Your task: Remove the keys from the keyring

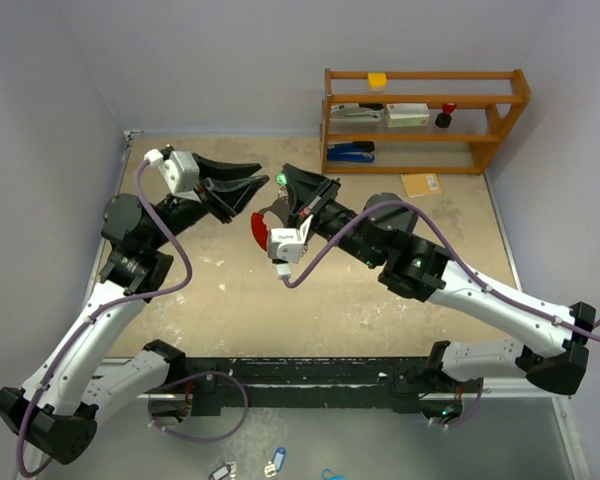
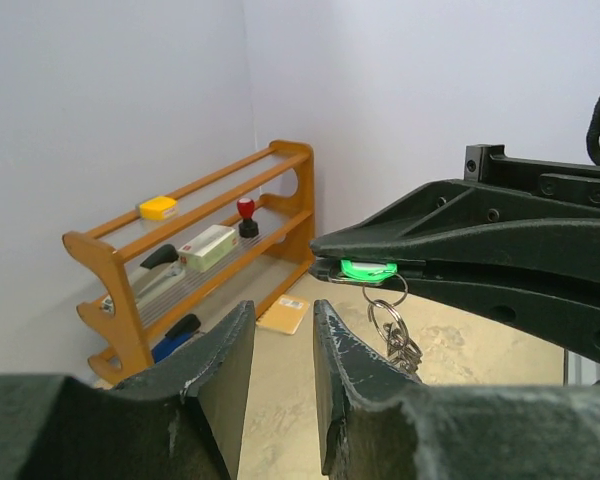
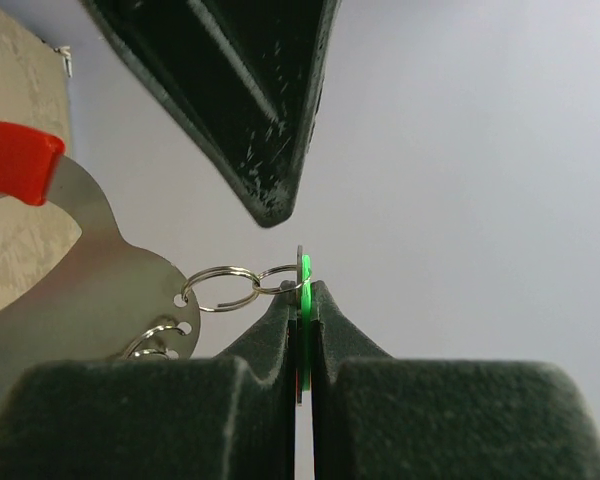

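My right gripper (image 1: 283, 181) is shut on the pale-green tagged key (image 1: 280, 180), held in the air above the table. In the right wrist view the key (image 3: 304, 272) is pinched edge-on between the fingertips, and silver rings (image 3: 220, 288) link it to the keyring's metal plate (image 3: 90, 300) with its red part (image 3: 15, 160). The red keyring (image 1: 260, 228) hangs below the right gripper. My left gripper (image 1: 252, 182) is open and empty, just left of the key. In the left wrist view its fingers (image 2: 230, 350) sit below the key (image 2: 368, 269) and the hanging rings (image 2: 390, 325).
A wooden shelf (image 1: 425, 120) stands at the back right with a blue stapler, a box, a red stamp and a yellow block. A yellow pad (image 1: 420, 184) lies in front of it. Blue-tagged keys (image 1: 273, 462) lie below the table's near edge.
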You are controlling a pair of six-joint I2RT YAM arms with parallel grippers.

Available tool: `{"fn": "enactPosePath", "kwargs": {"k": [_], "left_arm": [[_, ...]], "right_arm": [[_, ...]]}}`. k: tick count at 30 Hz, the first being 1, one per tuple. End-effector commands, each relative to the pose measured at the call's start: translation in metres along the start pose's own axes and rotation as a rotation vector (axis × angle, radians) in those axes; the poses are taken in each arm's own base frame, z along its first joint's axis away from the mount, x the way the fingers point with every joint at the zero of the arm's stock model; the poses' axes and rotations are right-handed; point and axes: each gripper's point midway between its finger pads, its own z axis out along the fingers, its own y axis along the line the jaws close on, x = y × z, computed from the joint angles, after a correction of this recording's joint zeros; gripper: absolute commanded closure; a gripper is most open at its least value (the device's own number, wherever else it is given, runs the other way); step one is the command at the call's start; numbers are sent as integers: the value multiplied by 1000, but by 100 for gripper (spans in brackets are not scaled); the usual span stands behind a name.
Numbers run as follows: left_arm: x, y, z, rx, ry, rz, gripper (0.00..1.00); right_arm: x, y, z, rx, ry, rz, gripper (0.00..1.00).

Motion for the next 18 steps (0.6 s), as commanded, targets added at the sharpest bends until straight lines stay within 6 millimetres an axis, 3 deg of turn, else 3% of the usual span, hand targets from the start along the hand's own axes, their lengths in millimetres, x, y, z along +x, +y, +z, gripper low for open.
{"fn": "enactPosePath", "kwargs": {"k": [1, 9, 18], "left_arm": [[-7, 10, -2, -63, -19, 26, 73], [-10, 38, -7, -234, -34, 21, 73], [-13, 69, -23, -432, -30, 63, 71]], "right_arm": [[0, -51, 5, 145, 28, 64, 100], [23, -68, 31, 182, 151, 144, 100], [45, -68, 39, 184, 206, 152, 100]]}}
